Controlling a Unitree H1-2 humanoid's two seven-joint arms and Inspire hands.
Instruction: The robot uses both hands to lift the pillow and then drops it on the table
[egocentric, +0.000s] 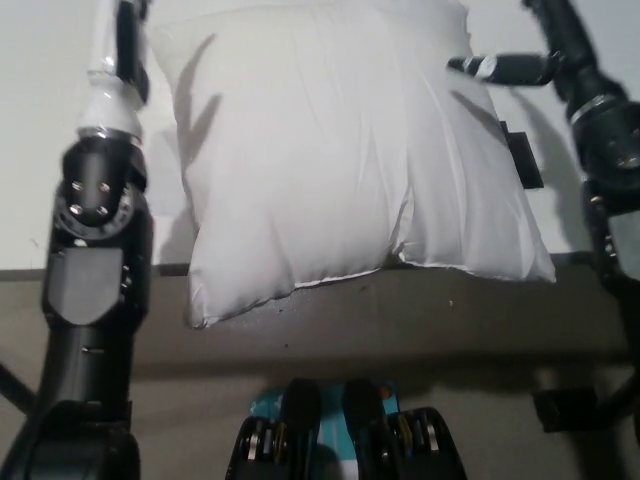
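One pillow (330, 160) on table (40, 180)

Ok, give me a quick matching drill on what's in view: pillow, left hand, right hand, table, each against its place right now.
Things:
1. pillow
2. left hand
3. right hand
4. table

Places:
A. at the pillow's upper right corner, a finger reaching onto it
B. white surface under the pillow
C. lying on the table, its lower left corner hanging over the front edge
D. beside the pillow's upper left edge

Pairs: 1-C, 2-D, 3-A, 4-B
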